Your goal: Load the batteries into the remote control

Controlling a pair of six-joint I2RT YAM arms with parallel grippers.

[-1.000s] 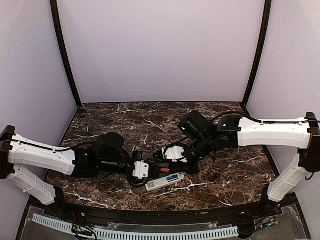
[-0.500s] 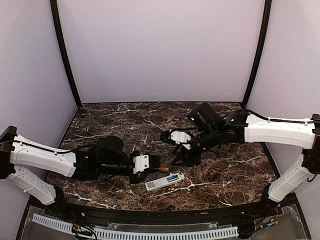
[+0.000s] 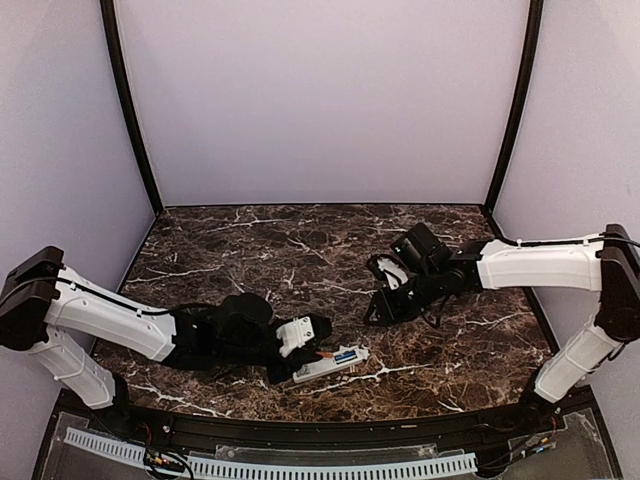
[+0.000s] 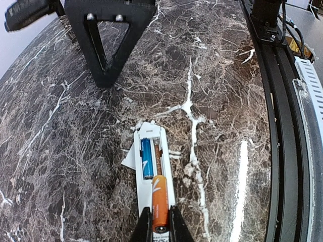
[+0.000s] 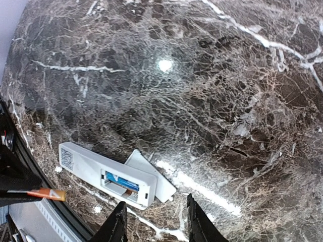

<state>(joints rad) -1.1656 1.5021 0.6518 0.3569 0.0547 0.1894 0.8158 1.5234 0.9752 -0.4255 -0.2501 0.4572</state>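
Alignment looks good: my left gripper (image 4: 160, 218), clamped on the orange-red battery (image 4: 159, 199), holds it lengthwise over the remote control (image 4: 150, 131), empty slot (image 4: 158, 157) just ahead beside the blue battery (image 4: 147, 159).

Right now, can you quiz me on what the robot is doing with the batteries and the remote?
1. True or false: the blue battery lies inside the remote control's recess.
2. What does the left hand grip? A) the orange-red battery B) the blue battery C) nothing
3. Fill in: the right hand is open and holds ____.
Key: 1 true; 2 A; 3 nothing.
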